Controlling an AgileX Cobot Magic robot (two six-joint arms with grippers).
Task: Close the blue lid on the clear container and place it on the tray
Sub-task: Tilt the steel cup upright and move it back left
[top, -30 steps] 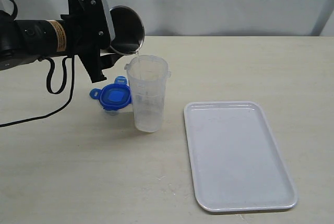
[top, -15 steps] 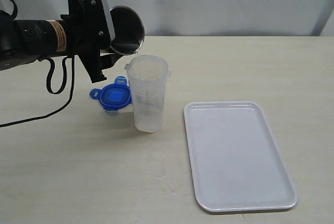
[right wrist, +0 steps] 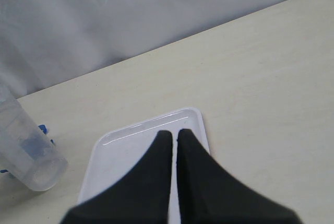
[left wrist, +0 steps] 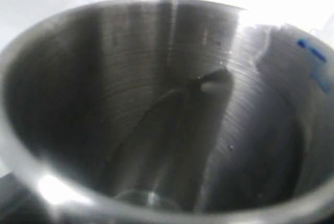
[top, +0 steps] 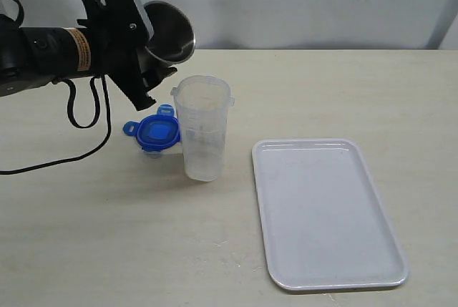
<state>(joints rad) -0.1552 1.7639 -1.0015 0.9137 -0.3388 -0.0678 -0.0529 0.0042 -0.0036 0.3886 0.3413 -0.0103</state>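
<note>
The left hand [top: 152, 64] grips a tilted steel cup [top: 172, 31] just above the clear container [top: 203, 128], which stands uncapped on the tabletop [top: 107, 235]. The blue lid [top: 159, 134] lies beside it, partly hidden. The tray [top: 325, 210] lies nearby. The right hand [right wrist: 175, 143] is closed and empty.

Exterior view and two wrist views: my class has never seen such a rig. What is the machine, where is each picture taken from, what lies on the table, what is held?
It is a robot with two arms, each ending in a hand. The exterior view is from a camera off the arms; each wrist view from a camera on one arm's wrist. On the table are an open container, a blue lid beside it, and a tray. The left hand holds a tilted steel cup in the air; its wrist view looks into the cup. The right hand is shut and holds nothing.
</note>
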